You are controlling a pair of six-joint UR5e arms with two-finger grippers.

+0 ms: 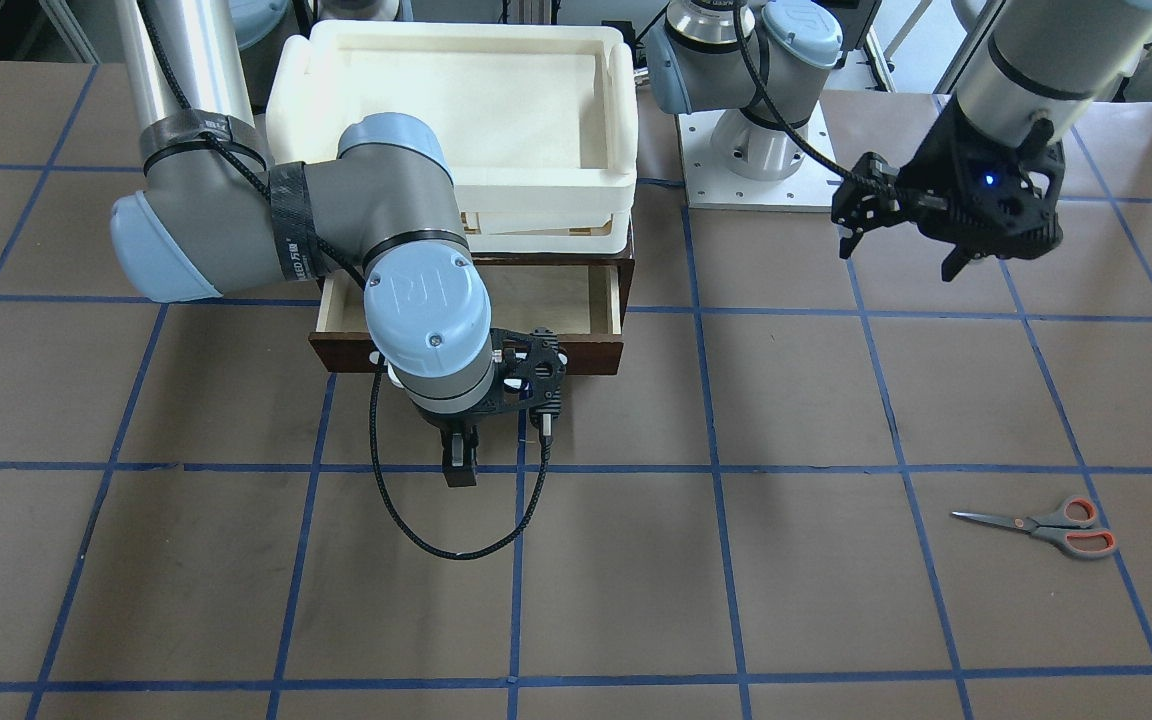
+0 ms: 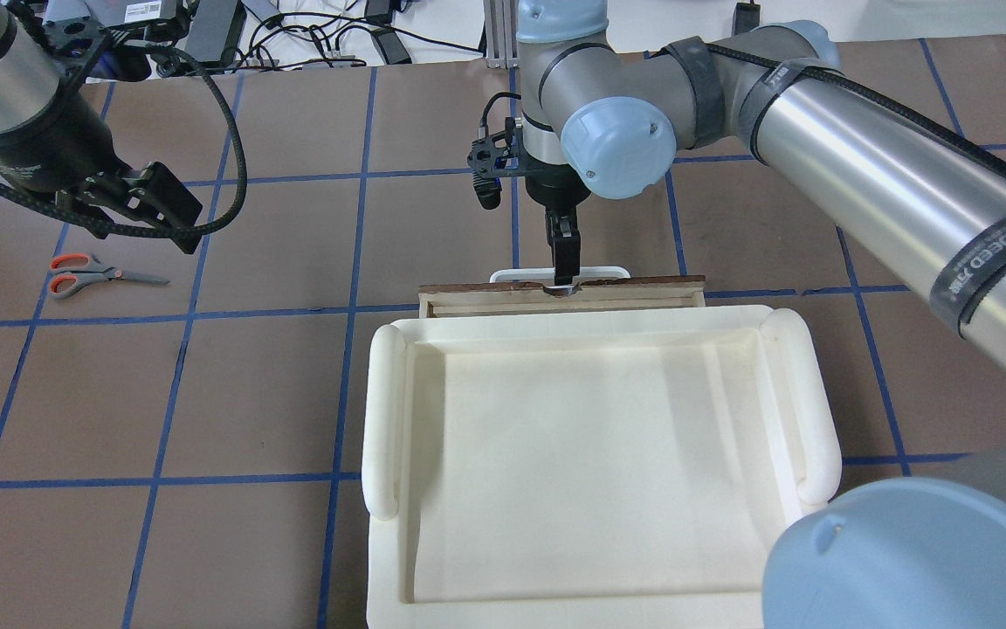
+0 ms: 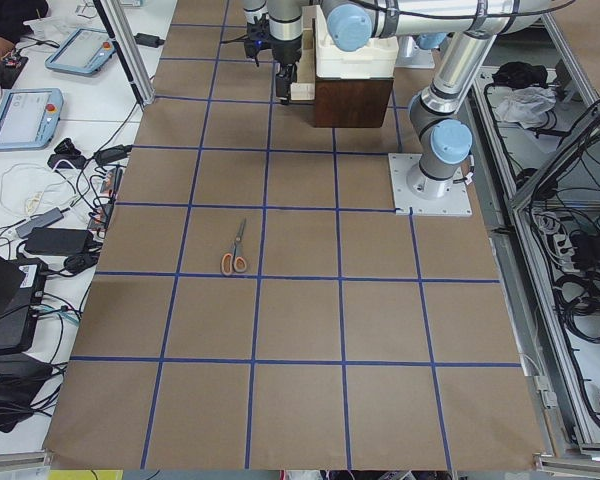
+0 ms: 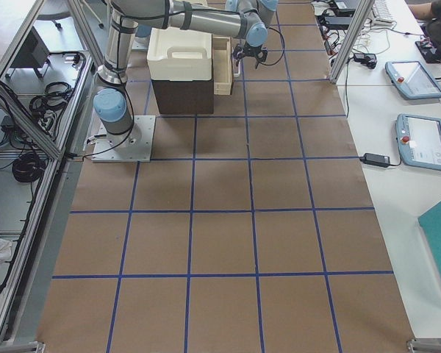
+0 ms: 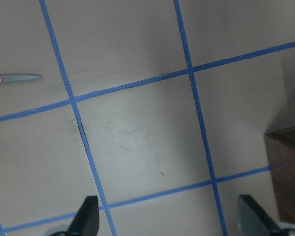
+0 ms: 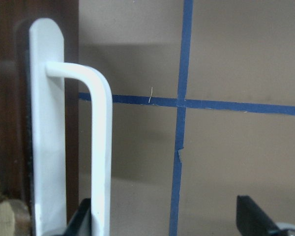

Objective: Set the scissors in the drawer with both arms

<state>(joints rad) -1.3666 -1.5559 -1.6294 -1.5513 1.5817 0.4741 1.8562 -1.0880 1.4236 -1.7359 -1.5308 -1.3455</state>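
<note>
Scissors lie flat on the table, well apart from the raised left gripper with its fingers spread wide, while the right gripper, parted and unclamped, straddles the white handle of the part-open drawer.

Bright, even light, soft shadows; the wrist views look perhaps slightly blurred.

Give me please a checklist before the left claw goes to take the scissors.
1. Scissors free on the table, blades closed: ok.
2. Left claw open: ok.
3. Left claw above scissors: not ok, it is aside.
4. Drawer open: ok.
5. Drawer inside free: cannot tell, right arm hides part.
6. Right claw off the white handle: not ok, handle beside one finger.
</note>
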